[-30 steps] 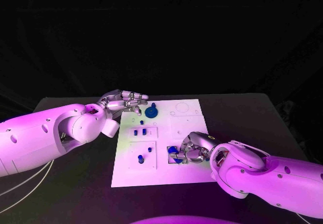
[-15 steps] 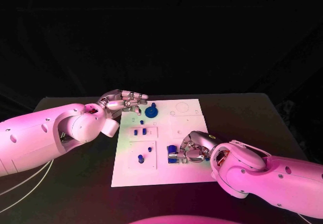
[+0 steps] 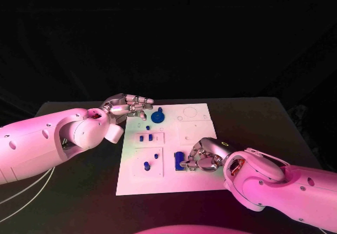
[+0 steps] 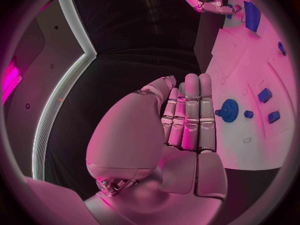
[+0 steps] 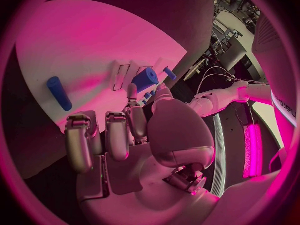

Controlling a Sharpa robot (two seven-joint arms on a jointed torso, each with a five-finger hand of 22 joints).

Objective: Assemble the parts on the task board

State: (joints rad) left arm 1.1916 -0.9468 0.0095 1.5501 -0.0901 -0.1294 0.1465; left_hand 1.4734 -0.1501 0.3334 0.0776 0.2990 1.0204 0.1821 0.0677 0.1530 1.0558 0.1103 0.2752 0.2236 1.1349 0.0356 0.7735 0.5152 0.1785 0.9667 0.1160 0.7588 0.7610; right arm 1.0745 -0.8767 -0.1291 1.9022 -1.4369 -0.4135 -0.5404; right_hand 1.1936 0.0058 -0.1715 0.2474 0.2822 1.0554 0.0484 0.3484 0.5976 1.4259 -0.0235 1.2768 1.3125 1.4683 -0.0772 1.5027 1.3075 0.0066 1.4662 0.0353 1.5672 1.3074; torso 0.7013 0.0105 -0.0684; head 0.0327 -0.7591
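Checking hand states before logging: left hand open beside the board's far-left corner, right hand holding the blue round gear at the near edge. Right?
Not quite. The head view shows the blue round gear lying on the task board at the far end, near the left hand. The right hand is at a blue cylindrical part. The rest holds.

The task board lies in the middle of the surface and serves as the landmark. At its far edge, toward the left, sits a round part; the left hand hangs just beyond the board's far-left corner, beside that part. Two small parts stand side by side left of the board's centre. Nearer, along the left side, lie a small peg and an oblong part. Near the middle of the board's near half lies a long part, with the right hand over the board just to its right, fingers next to it.
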